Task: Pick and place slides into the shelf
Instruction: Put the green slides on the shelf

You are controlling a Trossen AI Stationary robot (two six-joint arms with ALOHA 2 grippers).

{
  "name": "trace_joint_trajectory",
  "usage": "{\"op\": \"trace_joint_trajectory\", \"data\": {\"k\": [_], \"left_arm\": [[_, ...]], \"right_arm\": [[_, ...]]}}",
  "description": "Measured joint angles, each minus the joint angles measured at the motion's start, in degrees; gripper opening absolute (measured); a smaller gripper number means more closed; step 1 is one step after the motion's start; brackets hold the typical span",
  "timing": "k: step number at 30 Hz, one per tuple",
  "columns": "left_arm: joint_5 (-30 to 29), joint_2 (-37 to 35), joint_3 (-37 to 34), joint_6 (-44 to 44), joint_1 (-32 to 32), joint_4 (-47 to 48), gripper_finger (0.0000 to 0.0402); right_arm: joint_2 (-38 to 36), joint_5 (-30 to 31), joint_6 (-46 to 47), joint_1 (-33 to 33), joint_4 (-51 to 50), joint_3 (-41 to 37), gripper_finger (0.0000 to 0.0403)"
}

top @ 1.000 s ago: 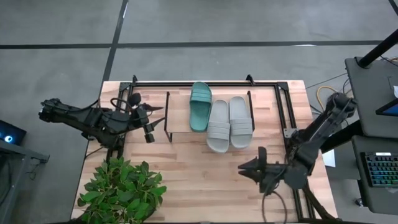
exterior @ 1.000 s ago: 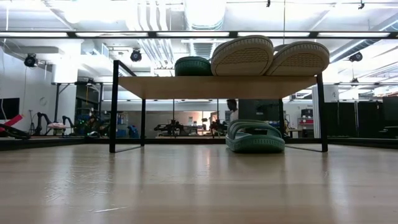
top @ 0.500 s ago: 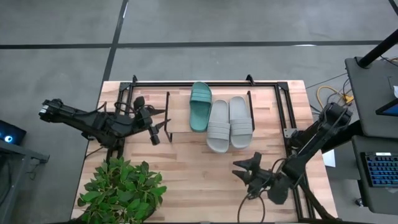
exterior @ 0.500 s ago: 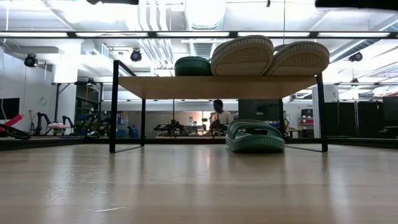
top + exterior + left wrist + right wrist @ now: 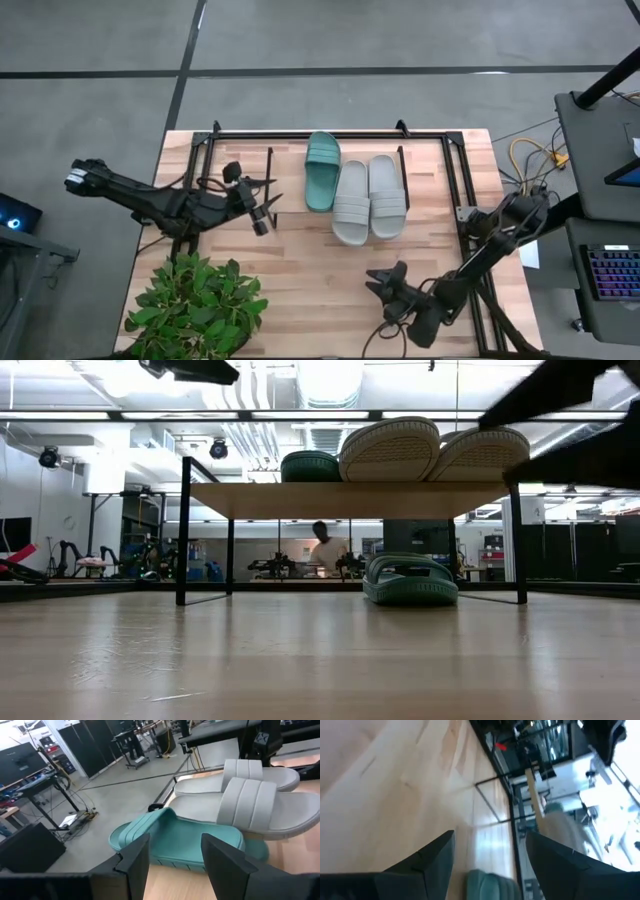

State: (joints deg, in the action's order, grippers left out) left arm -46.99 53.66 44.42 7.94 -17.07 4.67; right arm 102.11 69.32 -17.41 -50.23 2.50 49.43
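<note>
A wooden table holds a low shelf with a light wooden top board and thin black wire legs. Three slides lie on top of the board, side by side: one teal slide toward the left arm's side, and a pair of pale grey slides touching each other just beside it, their ends hanging a little over the board's front edge. Seen from table height, the ribbed soles of the grey pair and the dark end of the teal one show above the board. A second teal slide sits on the table underneath the shelf, near the leg on the right arm's side. The left gripper hovers at the open left end of the shelf, just beside the top teal slide, its two dark fingers spread apart and holding nothing; its wrist camera looks straight at the teal slide with the grey pair behind. The right gripper hangs over bare table in front of the shelf, well apart from the slides, its fingers also parted and empty. A leafy green potted plant stands at the table's front corner on the left arm's side. Far behind the table, a person is visible in the room.
</note>
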Motion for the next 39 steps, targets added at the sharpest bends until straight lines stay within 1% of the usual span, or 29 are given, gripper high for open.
{"op": "trace_joint_trajectory", "data": {"k": [6, 8, 11, 13, 14, 18, 24, 33, 39], "left_arm": [[0.1, -0.2, 0.0, 0.0, -0.3, 0.1, 0.0162], [0.1, -0.2, 0.0, 0.0, -0.3, 0.3, 0.0162], [0.1, -0.2, 0.0, 0.0, -0.3, 0.3, 0.0162], [0.1, -0.2, 0.0, 0.0, -0.3, 0.3, 0.0162], [0.1, -0.2, 0.0, 0.0, -0.3, 0.3, 0.0162], [0.1, -0.2, 0.0, 0.0, -0.3, 0.3, 0.0162], [0.1, -0.2, 0.0, 0.0, -0.3, 0.3, 0.0162], [0.2, -0.2, -0.5, 0.0, -0.3, 0.3, 0.0162], [0.2, -0.2, -0.5, 0.0, -0.3, 0.3, 0.0162]], "right_arm": [[2.6, 0.9, 10.3, 1.2, -4.4, -0.1, 0.0235], [3.1, 2.9, 12.1, 1.3, -4.3, -0.1, 0.0235], [3.8, 8.0, 16.3, 1.2, -4.0, 0.3, 0.0234], [3.8, 11.4, 22.8, 1.2, -3.7, 1.0, 0.0231], [3.8, 11.8, 26.5, 1.3, -3.5, 1.5, 0.0229], [3.9, 11.8, 40.3, 1.3, -3.4, 2.9, 0.0225], [5.8, 7.7, 50.8, 1.5, -3.6, 2.8, 0.0224], [13.9, 4.1, 51.9, 1.9, -4.8, 2.8, 0.0224], [16.3, 5.5, 52.7, 3.2, -4.4, 3.0, 0.0223]]}}
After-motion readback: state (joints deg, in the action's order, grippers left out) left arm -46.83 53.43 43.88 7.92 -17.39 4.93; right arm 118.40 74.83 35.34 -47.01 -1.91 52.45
